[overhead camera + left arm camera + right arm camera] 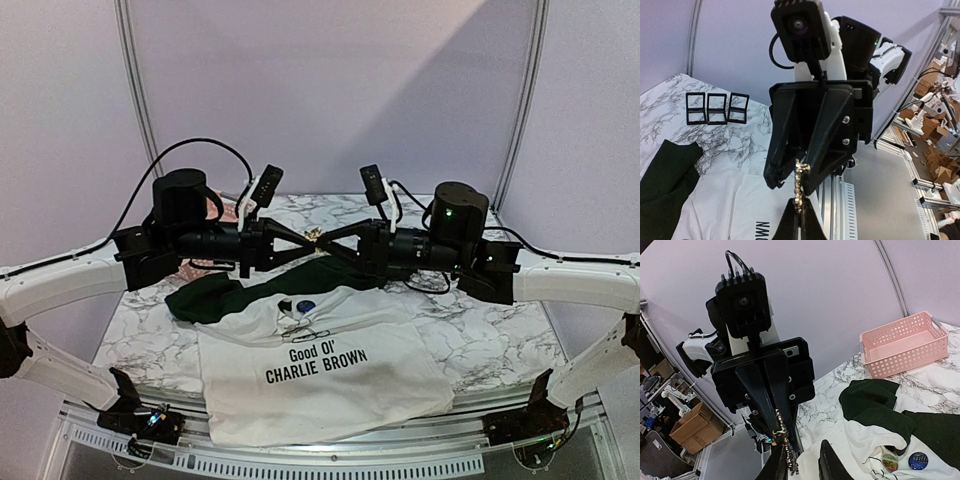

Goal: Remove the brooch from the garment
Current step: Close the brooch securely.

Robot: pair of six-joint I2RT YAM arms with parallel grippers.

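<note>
A small gold brooch (pixel 318 237) hangs in the air between my two grippers, lifted off the garment (pixel 330 390), a white T-shirt with dark green sleeves spread on the marble table. My left gripper (pixel 800 202) is shut on the lower end of the brooch (pixel 799 182). Facing it tip to tip, my right gripper (pixel 804 446) has its fingers apart. The brooch (pixel 786 440) lies against its left finger, and the other finger stands clear of it. The two grippers (pixel 312 240) meet above the shirt's collar.
Two round badges (pixel 917 460) stay pinned near the shirt's collar. A pink perforated basket (pixel 905 345) sits at the back of the table. Three small black frames (pixel 717 107) stand on the marble. An aluminium rail (pixel 330 462) runs along the near edge.
</note>
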